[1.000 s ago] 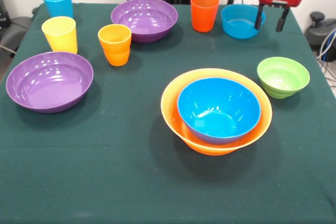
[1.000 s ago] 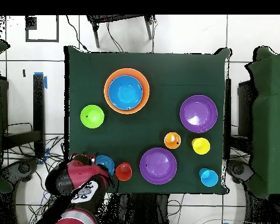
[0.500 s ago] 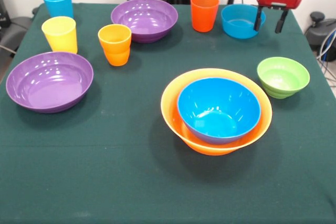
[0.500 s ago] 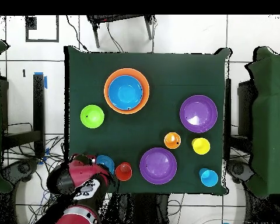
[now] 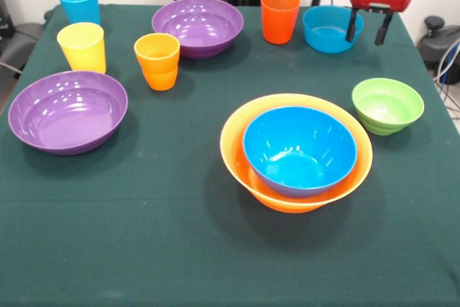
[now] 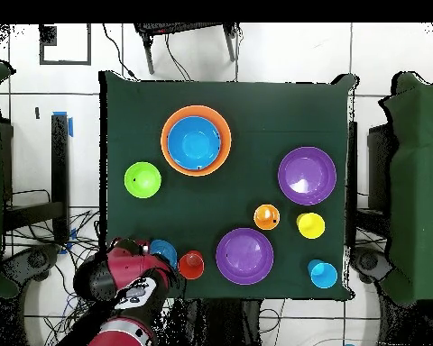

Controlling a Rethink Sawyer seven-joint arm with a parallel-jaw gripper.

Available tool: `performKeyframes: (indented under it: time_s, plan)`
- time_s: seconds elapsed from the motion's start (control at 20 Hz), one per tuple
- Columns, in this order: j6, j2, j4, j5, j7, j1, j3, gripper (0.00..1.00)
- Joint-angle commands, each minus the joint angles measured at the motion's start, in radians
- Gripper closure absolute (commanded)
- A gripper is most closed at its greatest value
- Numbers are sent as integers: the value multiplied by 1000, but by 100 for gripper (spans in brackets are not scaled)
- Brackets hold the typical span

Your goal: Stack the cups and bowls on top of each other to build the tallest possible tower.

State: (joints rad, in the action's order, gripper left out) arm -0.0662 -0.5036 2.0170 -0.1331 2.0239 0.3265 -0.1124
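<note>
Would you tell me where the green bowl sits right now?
In the front view, the green bowl sits at the table's right side, beside the orange bowl.

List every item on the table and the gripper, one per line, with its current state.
large orange bowl: upright, holds the deep blue bowl
deep blue bowl: nested inside it, empty
green bowl: upright, alone
light blue bowl: upright, beside the gripper
near purple bowl: upright, empty
far purple bowl: upright, empty
red-orange cup: upright
orange cup: upright
yellow cup: upright
light blue cup: upright
gripper: open, empty
</note>
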Motion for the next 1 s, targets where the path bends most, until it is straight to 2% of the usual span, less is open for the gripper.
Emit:
performKeyframes:
  time_s: [0.05,0.4,1.0]
  plan:
    - [-29,-13,45,44,143,-20,78,0]
    - [-28,-13,32,49,133,-22,73,0]
    - [-96,21,40,33,160,43,20,0]
